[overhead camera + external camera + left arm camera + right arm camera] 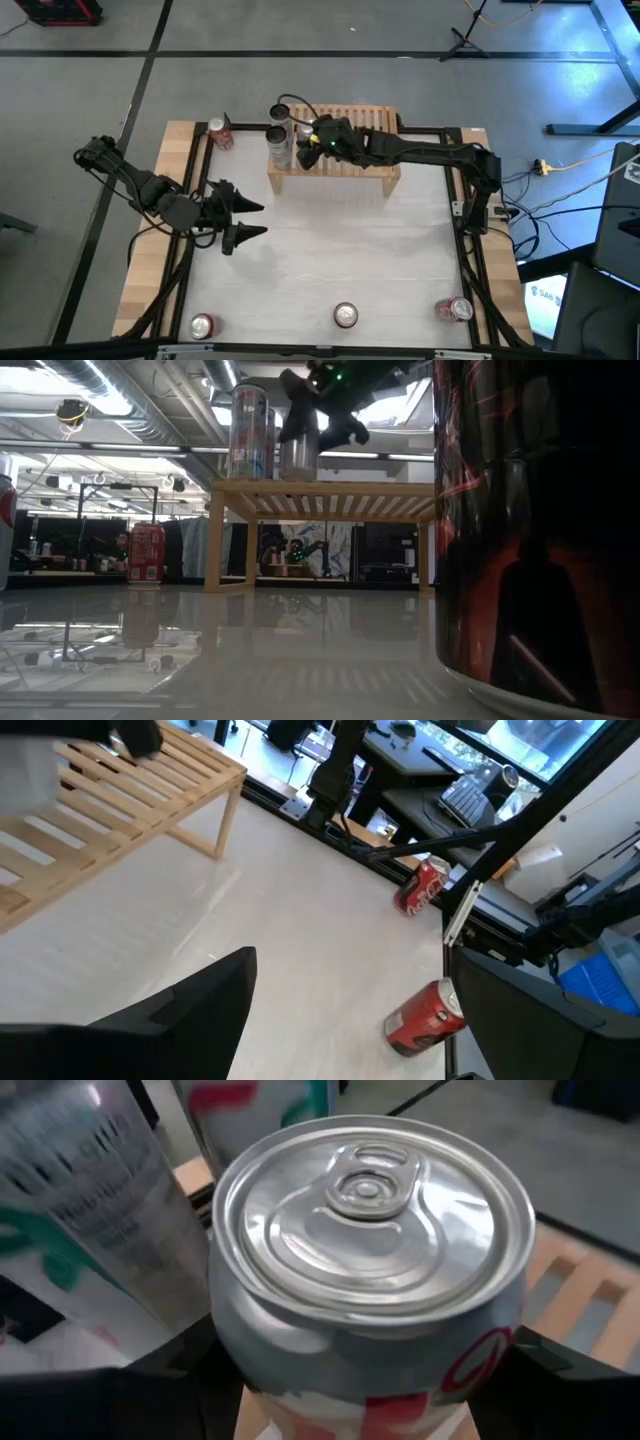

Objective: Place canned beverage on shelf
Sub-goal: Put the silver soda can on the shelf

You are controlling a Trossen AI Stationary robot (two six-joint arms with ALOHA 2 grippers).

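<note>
The right gripper (pixel 305 140) is out over the left end of the shelf (pixel 360 168), its fingers clamped around a silver can (pixel 365 1270) that stands upright on the slats. Two more cans (pixel 248 430) stand just beside it at that same end (one behind the other, seen from table height). The left gripper (pixel 250 220) waits high over the table (pixel 340 250) on the left side, fingers apart and holding nothing. A red can (pixel 219 132) stands off the shelf's left end, and three others (pixel 346 316) sit along the near edge.
</note>
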